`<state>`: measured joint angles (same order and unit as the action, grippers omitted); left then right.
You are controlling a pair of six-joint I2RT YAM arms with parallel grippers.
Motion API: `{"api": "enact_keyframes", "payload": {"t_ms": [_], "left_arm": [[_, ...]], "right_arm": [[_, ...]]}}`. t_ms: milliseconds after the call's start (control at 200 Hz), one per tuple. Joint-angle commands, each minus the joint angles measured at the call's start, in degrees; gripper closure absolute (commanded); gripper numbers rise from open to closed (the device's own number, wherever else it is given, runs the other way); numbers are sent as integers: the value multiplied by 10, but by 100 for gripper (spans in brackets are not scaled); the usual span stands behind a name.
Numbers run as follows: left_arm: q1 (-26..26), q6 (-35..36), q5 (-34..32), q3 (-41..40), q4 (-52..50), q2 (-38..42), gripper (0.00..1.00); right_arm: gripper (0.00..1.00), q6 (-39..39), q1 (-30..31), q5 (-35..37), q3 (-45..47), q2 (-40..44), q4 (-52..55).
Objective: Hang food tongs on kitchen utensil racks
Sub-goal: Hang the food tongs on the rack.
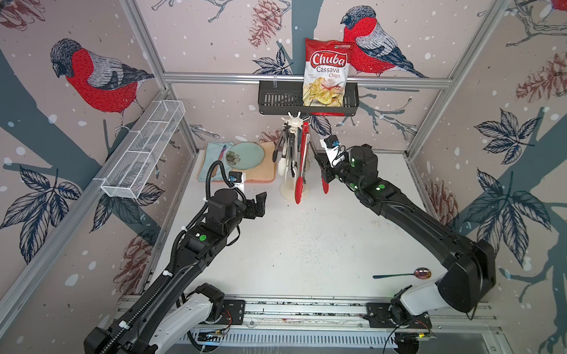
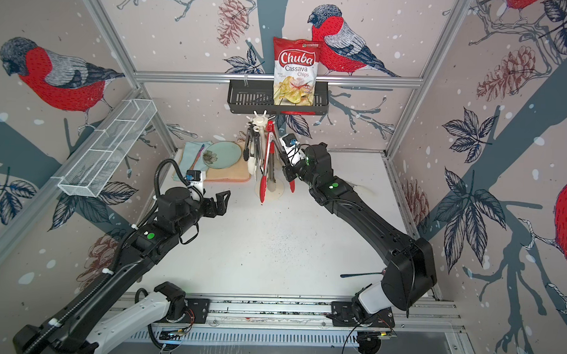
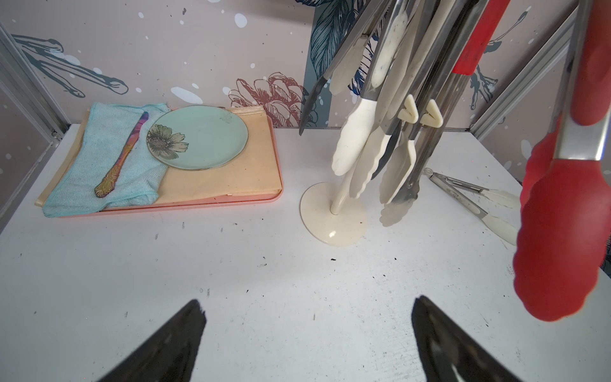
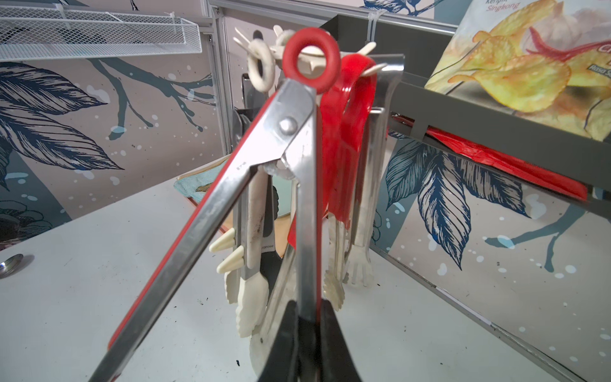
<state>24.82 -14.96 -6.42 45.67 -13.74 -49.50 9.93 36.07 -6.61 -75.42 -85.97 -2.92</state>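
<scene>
With the rack (image 1: 294,121) standing at the back of the tabletop (image 1: 305,243), close under a black basket (image 1: 278,99), a crowd of hanging tongs (image 3: 355,139) fills the space around its pole. The right end effector (image 4: 305,307) is clamped on one steel arm of the red-tipped tongs (image 4: 261,145), raised beside the rack with the other arm splayed wide. Their red ring (image 4: 311,59) sits level with the hooks (image 4: 368,48), though whether it is over one cannot be told. The left end effector (image 3: 307,307) hovers near the rack's base, jaws apart and holding nothing. Gripped by a single arm, the red-tipped tongs could pivot and carry the ring wide of its hook. Letting go before the ring is seated would likely drop them to the tabletop. The splayed arm could snag the hanging tongs and knock a pair loose, or tip the slim rack, which nothing braces. Loose tongs (image 3: 476,198) lie on the tabletop beyond the rack, not yet hung.
</scene>
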Motion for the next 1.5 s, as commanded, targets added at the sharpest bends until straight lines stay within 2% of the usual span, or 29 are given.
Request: {"api": "enact_keyframes", "payload": {"t_ms": [0,951,1011,1071,1191,1291,1416,1496], "left_arm": [[-2,1,-3,3,12,0,4],[-4,5,-9,-3,0,14,4],[-4,5,-10,-4,1,15,4],[-4,5,-11,-3,1,16,4],[-4,8,-10,-2,0,14,4],[-5,9,-10,-3,3,11,4],[-5,8,-11,-2,10,5,4],[-4,7,-8,0,15,0,4]], "right_arm": [[100,-11,-1,-15,-9,-6,-27],[98,-23,-4,-42,-33,-46,-22],[93,-24,-5,-43,-35,-49,-18],[82,-28,-6,-41,-34,-50,-15],[71,-39,-11,-37,-32,-47,-18],[63,-41,-14,-33,-30,-43,-21],[58,-50,-20,-31,-30,-38,-19],[50,-63,-28,-32,-27,-32,-21]]}}
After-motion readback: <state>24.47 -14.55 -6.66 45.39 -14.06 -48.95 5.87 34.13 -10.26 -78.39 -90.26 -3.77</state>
